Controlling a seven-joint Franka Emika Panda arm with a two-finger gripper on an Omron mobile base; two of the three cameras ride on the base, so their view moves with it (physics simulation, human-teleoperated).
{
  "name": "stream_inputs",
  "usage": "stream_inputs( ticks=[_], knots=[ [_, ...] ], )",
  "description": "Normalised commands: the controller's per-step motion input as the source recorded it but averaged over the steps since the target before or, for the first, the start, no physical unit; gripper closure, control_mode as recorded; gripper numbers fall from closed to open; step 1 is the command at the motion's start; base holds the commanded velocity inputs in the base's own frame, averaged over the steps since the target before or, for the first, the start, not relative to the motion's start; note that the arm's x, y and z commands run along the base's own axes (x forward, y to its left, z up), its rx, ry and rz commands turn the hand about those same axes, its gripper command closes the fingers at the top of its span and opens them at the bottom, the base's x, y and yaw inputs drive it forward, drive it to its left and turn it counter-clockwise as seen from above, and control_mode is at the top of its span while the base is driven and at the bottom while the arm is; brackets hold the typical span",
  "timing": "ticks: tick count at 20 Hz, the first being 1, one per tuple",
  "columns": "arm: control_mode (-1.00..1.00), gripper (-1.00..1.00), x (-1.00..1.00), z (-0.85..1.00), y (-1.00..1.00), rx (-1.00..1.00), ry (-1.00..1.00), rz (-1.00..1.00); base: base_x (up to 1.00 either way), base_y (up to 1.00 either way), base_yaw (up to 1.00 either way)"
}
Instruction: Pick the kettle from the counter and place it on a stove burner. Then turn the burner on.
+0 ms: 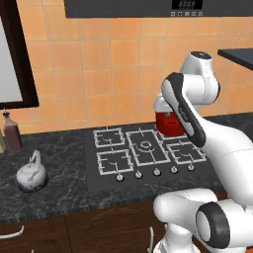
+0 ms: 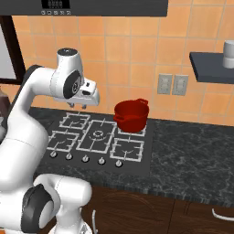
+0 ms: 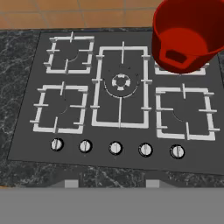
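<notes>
I see a dark marbled counter running under an orange tiled wall, with the black cooktop set into it. My gripper hangs high above the cooktop's middle, toward the front, with nothing between its fingers; I cannot tell how wide they stand. The kettle sits on the counter well left of the cooktop, near the front edge, with bare stone around it. A dark brown bottle stands by the wall. A red pot occupies the far right grate; the near left stove burner is bare.
</notes>
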Motion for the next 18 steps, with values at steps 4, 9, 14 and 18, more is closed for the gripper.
stream_inputs(
  ticks=[4, 9, 14, 18],
  knots=[
    [-1.0, -1.0, -0.24, 0.01, 0.26, 0.07, -0.05, 0.0, 0.0, 0.0, 0.0],
    [-1.0, -1.0, -0.66, 0.0, 0.99, 0.15, -0.12, -0.01, 0.0, 0.0, 0.0],
    [-1.0, -1.0, -0.9, 0.0, 1.0, 0.03, -0.05, 0.03, 0.0, 0.0, 0.0],
    [-1.0, -1.0, -0.77, 0.0, 1.0, 0.0, -0.01, 0.08, 0.0, 0.0, 0.0]
  ],
)
